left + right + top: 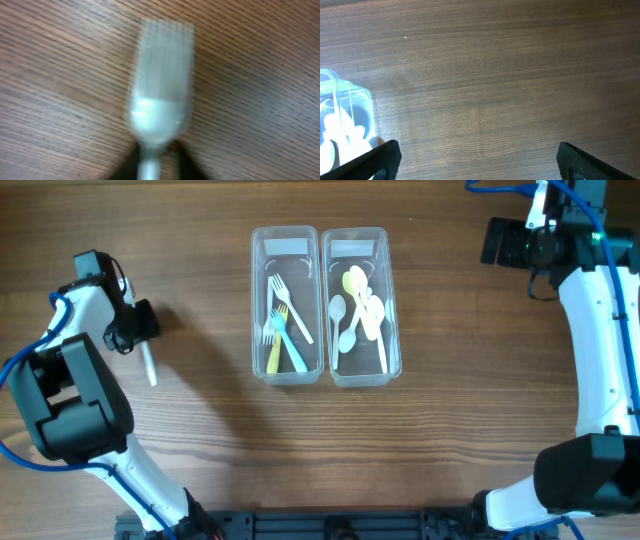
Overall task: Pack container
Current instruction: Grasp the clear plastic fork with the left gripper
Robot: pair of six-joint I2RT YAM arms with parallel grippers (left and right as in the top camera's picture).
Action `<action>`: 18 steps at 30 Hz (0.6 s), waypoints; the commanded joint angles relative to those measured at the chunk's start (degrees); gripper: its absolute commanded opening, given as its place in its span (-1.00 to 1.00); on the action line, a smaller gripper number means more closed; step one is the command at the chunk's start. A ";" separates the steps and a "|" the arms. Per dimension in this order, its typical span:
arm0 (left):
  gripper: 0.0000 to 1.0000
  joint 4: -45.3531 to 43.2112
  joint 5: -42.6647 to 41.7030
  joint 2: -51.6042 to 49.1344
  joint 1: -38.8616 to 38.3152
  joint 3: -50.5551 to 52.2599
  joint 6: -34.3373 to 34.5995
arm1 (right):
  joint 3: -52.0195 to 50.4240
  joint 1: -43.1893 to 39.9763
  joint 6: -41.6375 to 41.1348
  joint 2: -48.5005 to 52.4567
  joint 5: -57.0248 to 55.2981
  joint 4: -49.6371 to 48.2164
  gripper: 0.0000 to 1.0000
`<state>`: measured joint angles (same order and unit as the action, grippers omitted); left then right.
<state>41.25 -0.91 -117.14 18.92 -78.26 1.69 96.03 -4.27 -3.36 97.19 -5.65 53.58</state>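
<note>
We see the left gripper (140,338) over the brown wood-grain table (440,450), its dark jaws clamped on the handle of a pale grey-white plastic fork (149,366). In the left wrist view the fork juts straight out ahead of the fingers, with its tines at the far end from them. The picture is blurred, so we cannot tell whether the tines touch the wood. From above, the fork runs away from the gripper at a slight slant.

Well apart from this gripper, toward the middle of the table, two clear rectangular plastic containers stand side by side, their long walls close together. The one nearer the left gripper, the fork container (285,232), holds a white fork (298,322), a yellow fork (274,355) and a blue fork (293,352), lying crossed over one another. Just beyond it, the spoon container (355,232) holds pale yellow spoons (357,282) and white spoons (338,310).

The right gripper (495,242) hangs off the far corner of the spoon container, well apart from it. Its black fingers (377,159) are spread wide, with nothing between them but bare wood. In the right wrist view one corner of the spoon container shows ahead of one finger and off to its side, with pale spoons dimly visible through the wall.
</note>
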 commanded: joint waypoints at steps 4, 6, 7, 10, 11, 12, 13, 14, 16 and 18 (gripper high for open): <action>-0.92 0.31 -2.32 -0.83 0.28 0.42 -1.25 | 0.02 0.17 0.35 0.46 -0.79 -0.20 1.00; -0.92 0.57 -2.29 -0.72 0.28 0.37 -1.25 | 0.02 0.17 0.37 0.46 -0.79 -0.20 0.99; -0.92 0.94 -2.32 -0.59 0.28 0.24 -1.20 | 0.02 0.17 0.37 0.48 -0.79 -0.20 0.99; -0.92 2.05 -2.29 0.44 0.26 -0.55 0.02 | 0.02 0.17 0.35 0.48 -0.81 -0.20 1.00; -0.92 2.54 -2.29 0.90 0.26 -0.94 0.74 | 0.02 0.17 0.39 0.46 -0.81 -0.20 1.00; -0.92 3.39 -2.34 1.90 0.26 -1.75 2.21 | 0.02 0.17 0.35 0.46 -0.79 -0.20 0.99; -0.92 4.02 -2.54 2.89 0.17 -2.38 3.32 | 0.02 0.17 0.37 0.46 -0.79 -0.20 0.99; -0.92 4.48 -2.99 4.07 0.07 -2.99 3.80 | 0.02 0.17 0.37 0.46 -0.79 -0.20 1.00; -0.92 5.11 -5.44 7.45 -0.52 -4.42 3.93 | 0.02 0.17 0.35 0.48 -0.79 -0.20 0.99; -0.92 5.49 -7.48 10.21 -1.38 -5.25 3.96 | 0.02 0.17 0.35 0.48 -0.79 -0.20 0.99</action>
<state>46.44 -3.38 -114.85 18.81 -79.68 3.81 96.03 -4.27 -3.38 97.19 -5.65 53.58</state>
